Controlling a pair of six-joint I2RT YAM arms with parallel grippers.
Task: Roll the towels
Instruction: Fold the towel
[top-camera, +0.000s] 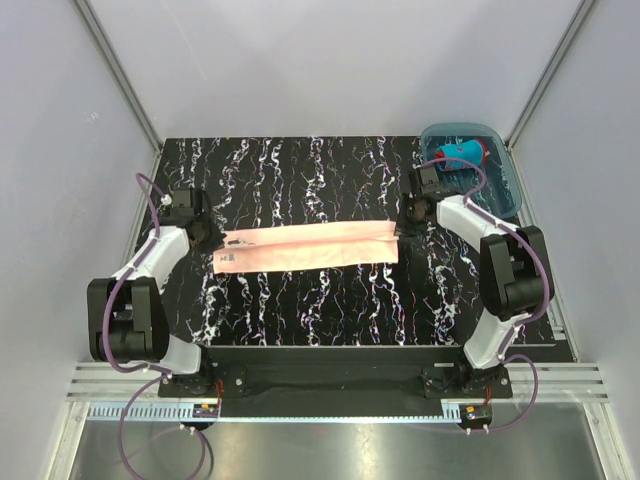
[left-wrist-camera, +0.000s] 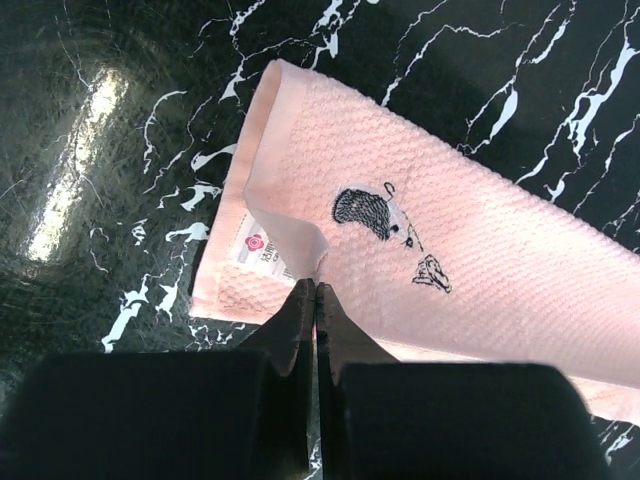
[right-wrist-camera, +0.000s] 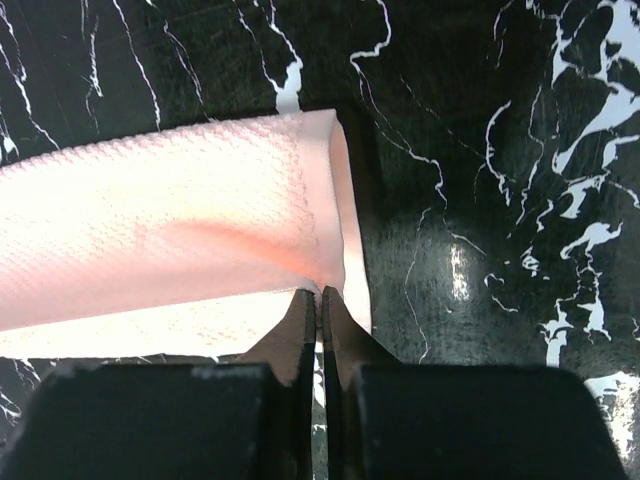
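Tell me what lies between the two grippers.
The pink towel, folded into a long strip, spans from the left gripper to the right gripper; each pinches one end. The top view shows it.

Long peach towel (top-camera: 305, 247) stretched flat between left gripper (top-camera: 214, 240) and right gripper (top-camera: 401, 228), blue towel (top-camera: 462, 152) in tray (top-camera: 508, 185)

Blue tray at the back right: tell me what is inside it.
The tray holds a blue towel with red edging. The right arm's wrist covers the tray's near left corner, so anything there is hidden.
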